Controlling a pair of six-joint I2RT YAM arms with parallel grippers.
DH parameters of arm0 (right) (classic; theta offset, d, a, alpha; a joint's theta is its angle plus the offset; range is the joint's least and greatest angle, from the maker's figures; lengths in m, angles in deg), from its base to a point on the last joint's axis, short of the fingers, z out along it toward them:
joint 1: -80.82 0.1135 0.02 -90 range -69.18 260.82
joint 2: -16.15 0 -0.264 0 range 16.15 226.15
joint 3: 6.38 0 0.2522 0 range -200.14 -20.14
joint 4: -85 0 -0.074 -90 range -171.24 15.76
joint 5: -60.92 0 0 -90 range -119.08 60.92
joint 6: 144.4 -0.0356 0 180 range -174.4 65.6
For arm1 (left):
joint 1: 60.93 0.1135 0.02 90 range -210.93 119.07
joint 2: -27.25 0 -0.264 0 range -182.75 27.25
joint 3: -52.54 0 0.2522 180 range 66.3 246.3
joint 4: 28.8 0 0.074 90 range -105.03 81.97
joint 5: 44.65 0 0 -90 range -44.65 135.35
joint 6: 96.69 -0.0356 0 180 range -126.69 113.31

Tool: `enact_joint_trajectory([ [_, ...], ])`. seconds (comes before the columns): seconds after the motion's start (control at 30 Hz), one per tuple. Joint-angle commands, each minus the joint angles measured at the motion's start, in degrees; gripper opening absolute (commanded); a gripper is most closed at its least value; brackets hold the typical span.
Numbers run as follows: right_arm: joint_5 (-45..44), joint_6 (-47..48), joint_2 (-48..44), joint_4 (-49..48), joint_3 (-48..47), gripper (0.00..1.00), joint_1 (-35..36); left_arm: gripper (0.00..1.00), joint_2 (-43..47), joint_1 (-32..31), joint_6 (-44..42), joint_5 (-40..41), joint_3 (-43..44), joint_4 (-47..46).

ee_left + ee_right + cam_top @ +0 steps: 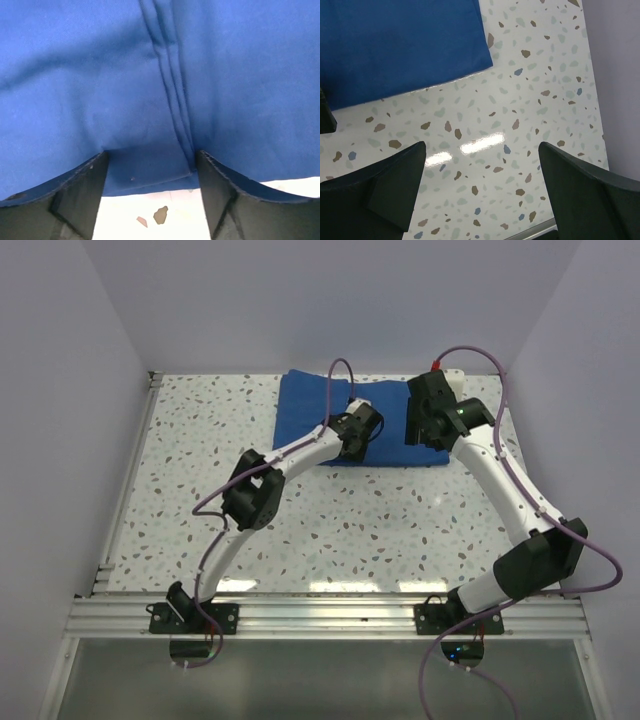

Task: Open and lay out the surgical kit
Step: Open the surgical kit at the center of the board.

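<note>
Because the royal-blue wrap [305, 412] lies folded at twelve o'clock on the table [200, 490], anything inside is hidden. The left gripper [150, 155] stands open over its near hem. The right gripper [482, 147], released, hovers above tabletop at the wrap's three o'clock corner.

High rear overview, two close downward wrist views; blue cloth [300, 410] common.

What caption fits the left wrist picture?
Open left gripper at the edge of the folded blue cloth wrap, speckled table below.
</note>
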Motion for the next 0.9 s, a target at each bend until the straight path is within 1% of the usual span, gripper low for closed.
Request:
enact_joint_trajectory([
  [0.0, -0.8, 1.5, 0.4, -1.2, -0.6, 0.99, 0.2, 0.73, -2.8, 0.3, 1.4, 0.7, 3.0, 0.6],
  [0.03, -0.9, 1.5, 0.6, -1.2, -0.7, 0.99, 0.2, 0.69, -3.3, 0.3, 1.3, 1.2, 3.5, 1.4],
  [0.07, -1.0, 1.6, 0.7, -1.2, -0.7, 0.99, 0.2, 0.58, -3.8, 0.4, 1.2, 1.3, 4.3, 1.8],
  [0.1, -1.1, 1.6, 0.8, -1.3, -0.8, 0.99, 0.2, 0.50, -3.8, 0.5, 1.2, 2.0, 4.5, 2.0],
  [0.13, -1.0, 1.7, 1.3, -1.4, -1.0, 0.99, 0.2, 0.26, -3.8, 0.5, 1.3, 2.2, 4.5, 2.2],
  [0.17, -0.9, 1.6, 1.3, -1.4, -1.1, 0.99, 0.2, 0.09, -3.4, 0.6, 1.4, 2.7, 4.5, 2.4],
  [0.2, -0.9, 1.5, 1.7, -1.6, -1.2, 0.99, 0.1, 0.00, -3.0, 0.8, 1.5, 3.1, 4.6, 2.5],
  [0.33, 0.0, 1.0, 3.5, -2.0, -1.9, 0.99, 0.2, 0.00, 0.9, 1.3, 1.2, 4.9, 4.9, 2.9],
  [0.43, -0.1, 1.3, 5.1, -2.6, -3.6, 0.99, 0.2, 0.00, 6.5, 2.6, 1.6, 6.4, 4.7, 4.3],
  [0.47, -0.5, 1.4, 6.5, -2.8, -5.4, 0.99, 0.2, 0.00, 10.3, 4.2, 2.6, 6.5, 3.6, 4.7],
  [0.53, -0.7, 2.2, 8.6, -2.9, -8.1, 0.99, 0.1, 0.00, 15.1, 7.0, 3.6, 6.3, 0.8, 4.8],
  [0.57, -1.2, 2.5, 11.1, -2.8, -11.4, 0.99, 0.2, 0.00, 20.7, 10.4, 4.0, 5.7, -3.6, 4.4],
  [0.6, -1.4, 2.9, 12.1, -3.0, -13.0, 0.99, 0.2, 0.00, 23.3, 12.2, 4.0, 5.6, -6.1, 4.0],
  [0.63, -1.4, 3.1, 13.4, -3.3, -14.6, 0.99, 0.2, 0.00, 26.0, 14.4, 3.9, 5.6, -11.0, 3.3],
  [0.67, -1.4, 3.2, 14.8, -3.3, -17.8, 0.99, 0.1, 0.00, 30.9, 18.5, 3.4, 5.7, -13.5, 2.9],
  [0.7, -0.4, 3.3, 17.1, -4.0, -19.3, 0.99, 0.2, 0.00, 33.2, 20.7, 3.2, 5.6, -15.9, 2.8],
  [0.73, 0.5, 3.7, 18.6, -4.7, -20.5, 0.99, 0.1, 0.00, 35.4, 23.0, 2.7, 5.7, -20.6, 2.1],
  [0.77, 1.4, 3.9, 20.0, -5.4, -23.1, 0.99, 0.0, 0.01, 39.2, 27.1, 1.7, 6.5, -23.1, 1.6],
  [0.8, 2.8, 4.3, 22.9, -6.2, -24.5, 0.99, -0.1, 0.06, 41.0, 29.0, 1.0, 6.7, -25.7, 0.8],
  [0.83, 3.3, 4.4, 24.4, -6.6, -26.0, 0.99, -0.1, 0.24, 42.6, 30.9, 0.3, 6.8, -28.3, -0.7],
  [0.87, 3.6, 4.4, 25.8, -6.9, -28.9, 0.99, -0.3, 0.34, 44.9, 34.1, -0.6, 7.4, -32.7, -0.9],
])
